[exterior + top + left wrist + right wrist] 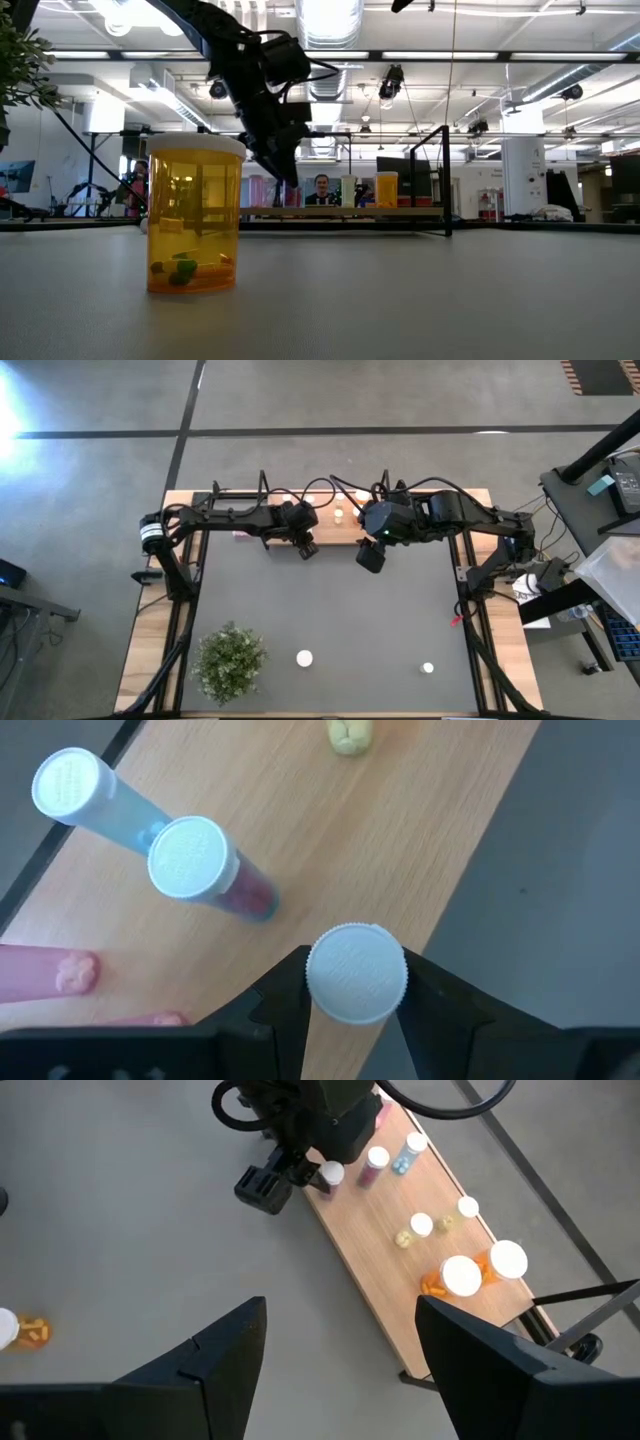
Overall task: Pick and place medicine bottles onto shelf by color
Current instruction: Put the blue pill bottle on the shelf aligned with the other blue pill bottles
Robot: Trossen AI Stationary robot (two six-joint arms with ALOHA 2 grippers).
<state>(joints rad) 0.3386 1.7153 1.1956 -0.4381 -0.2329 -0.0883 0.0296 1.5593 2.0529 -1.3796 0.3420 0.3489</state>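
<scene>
An orange bottle point(195, 215) with a white cap stands closest to the low camera, upright on the grey bench point(330, 610); green and orange bits lie in its bottom. From above, a green plant point(231, 661) sits at the bench's near left corner, then a white-capped bottle point(304, 658) near the near edge, and a smaller one point(427, 668) toward the near right corner.

Along the far edge lies the wooden shelf point(420, 840). The left pincer point(356, 982) is at the shelf's front edge, its fingers point(283, 995) set on both sides of a white-capped bottle point(356, 972); whether they press it or have just let go cannot be told. Just beside it on the shelf stand a red-bodied bottle point(196, 865) and a blue one point(80, 792), with pink bottles point(45, 973) standing near them.

Farther right on the shelf are two small yellowish bottles point(421, 1226) and two large orange ones point(462, 1276). The right pincer point(340, 1342) hovers over the bench in front of the shelf, spread wide and empty.
</scene>
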